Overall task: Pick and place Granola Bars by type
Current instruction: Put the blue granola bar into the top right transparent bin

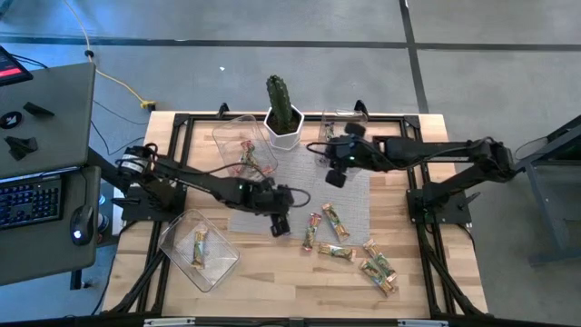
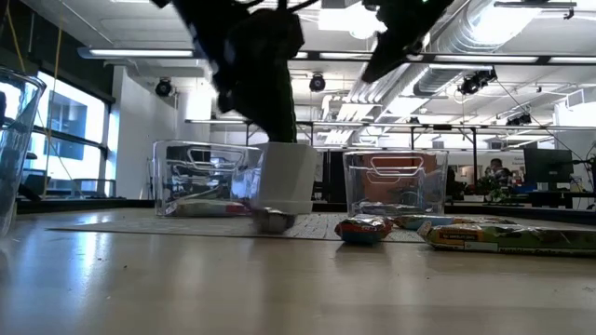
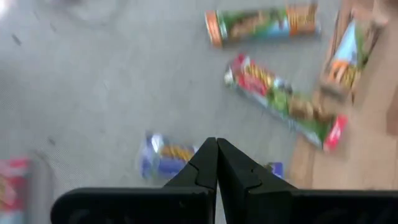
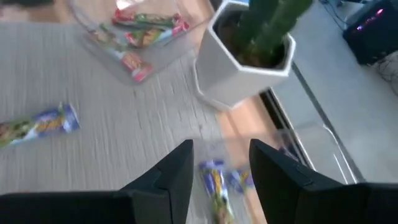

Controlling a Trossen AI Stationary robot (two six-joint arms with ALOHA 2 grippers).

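Foil-wrapped Granola Bars (image 1: 335,221): light, slippery, crushable, best pinched across the flat middle; left fingers (image 3: 205,167) closed empty, right fingers (image 4: 177,168) spread open.

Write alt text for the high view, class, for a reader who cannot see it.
Two dark arms reach over a wooden table: the left gripper shut above the grey mat, the right gripper open near a potted cactus. Loose granola bars lie at the mat's near edge; three clear tubs hold others.
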